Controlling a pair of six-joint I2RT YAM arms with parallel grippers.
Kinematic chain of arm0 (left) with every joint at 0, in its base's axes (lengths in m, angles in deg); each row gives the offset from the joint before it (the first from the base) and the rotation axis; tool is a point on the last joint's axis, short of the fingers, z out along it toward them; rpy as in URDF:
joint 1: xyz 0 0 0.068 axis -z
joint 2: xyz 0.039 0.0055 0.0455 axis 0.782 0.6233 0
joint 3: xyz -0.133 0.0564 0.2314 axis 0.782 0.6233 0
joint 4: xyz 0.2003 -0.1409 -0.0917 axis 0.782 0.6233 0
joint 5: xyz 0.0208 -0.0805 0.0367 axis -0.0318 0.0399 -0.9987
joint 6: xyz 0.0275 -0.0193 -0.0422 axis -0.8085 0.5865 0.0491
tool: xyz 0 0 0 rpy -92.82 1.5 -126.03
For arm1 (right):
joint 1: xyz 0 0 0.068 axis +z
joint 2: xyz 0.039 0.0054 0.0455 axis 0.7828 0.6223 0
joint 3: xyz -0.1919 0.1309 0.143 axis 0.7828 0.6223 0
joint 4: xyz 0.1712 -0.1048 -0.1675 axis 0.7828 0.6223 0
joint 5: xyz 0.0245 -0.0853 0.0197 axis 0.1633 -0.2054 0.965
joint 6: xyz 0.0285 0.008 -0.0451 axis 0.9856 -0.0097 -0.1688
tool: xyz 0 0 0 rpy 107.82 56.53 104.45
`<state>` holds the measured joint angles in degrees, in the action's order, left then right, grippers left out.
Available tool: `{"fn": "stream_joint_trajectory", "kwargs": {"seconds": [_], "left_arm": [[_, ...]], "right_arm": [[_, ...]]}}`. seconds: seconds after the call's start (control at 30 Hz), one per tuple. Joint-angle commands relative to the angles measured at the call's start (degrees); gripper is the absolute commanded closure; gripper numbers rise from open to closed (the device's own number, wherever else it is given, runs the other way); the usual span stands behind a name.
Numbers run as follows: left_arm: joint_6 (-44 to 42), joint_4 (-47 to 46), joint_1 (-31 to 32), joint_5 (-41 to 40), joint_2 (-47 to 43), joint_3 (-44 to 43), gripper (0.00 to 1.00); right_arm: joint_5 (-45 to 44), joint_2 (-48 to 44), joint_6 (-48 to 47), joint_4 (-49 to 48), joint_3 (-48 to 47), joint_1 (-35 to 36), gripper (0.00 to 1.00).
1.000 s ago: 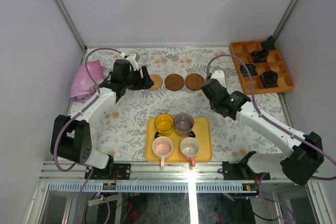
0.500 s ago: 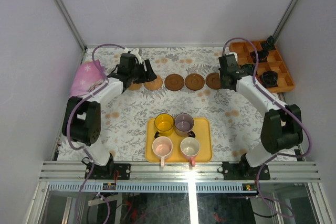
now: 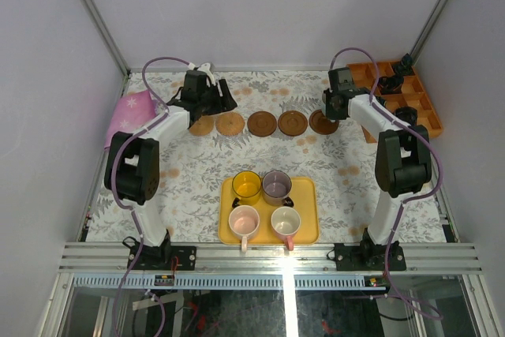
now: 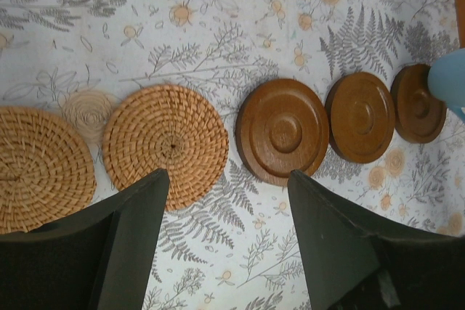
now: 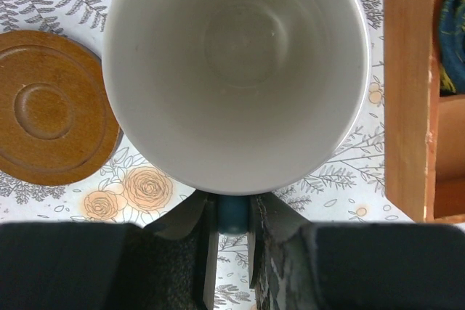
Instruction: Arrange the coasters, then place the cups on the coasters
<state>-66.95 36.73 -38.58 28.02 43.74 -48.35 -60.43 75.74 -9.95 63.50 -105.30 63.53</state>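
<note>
Five coasters lie in a row across the far table: two tan woven ones [image 4: 43,168] [image 4: 166,143] on the left, then three dark brown discs [image 4: 283,132] [image 4: 361,116] [image 4: 416,103]. My left gripper [image 4: 229,177] hovers open and empty over the gap between the second tan coaster [image 3: 230,124] and the first brown one [image 3: 262,123]. My right gripper [image 5: 232,215] is shut on the dark handle of the light blue cup [image 5: 236,70], white inside, above the last brown coaster [image 5: 51,107]. Yellow [image 3: 246,185], purple-grey [image 3: 276,185] and two pink cups [image 3: 244,219] [image 3: 285,220] stand on the yellow tray [image 3: 306,195].
An orange compartment tray [image 3: 418,104] with dark items sits at the far right, its wooden wall [image 5: 410,85] close beside the held cup. A pink cloth [image 3: 130,112] lies at the far left. The yellow tray is near the front edge, between the arm bases.
</note>
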Motion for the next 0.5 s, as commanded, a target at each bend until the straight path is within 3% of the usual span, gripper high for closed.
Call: {"fn": "stream_joint_trajectory", "kwargs": {"seconds": [0.0, 0.47], "left_arm": [[0.2, -2.1, -1.3, -0.6, 2.1, -3.1, 0.33], [-0.1, -1.9, -1.6, 0.7, 1.8, -1.8, 0.33]], "right_arm": [[2.6, -1.2, -0.1, -4.0, -4.8, -0.2, 1.0], [6.3, -4.8, 2.7, -2.8, 1.7, -0.2, 1.0]]}}
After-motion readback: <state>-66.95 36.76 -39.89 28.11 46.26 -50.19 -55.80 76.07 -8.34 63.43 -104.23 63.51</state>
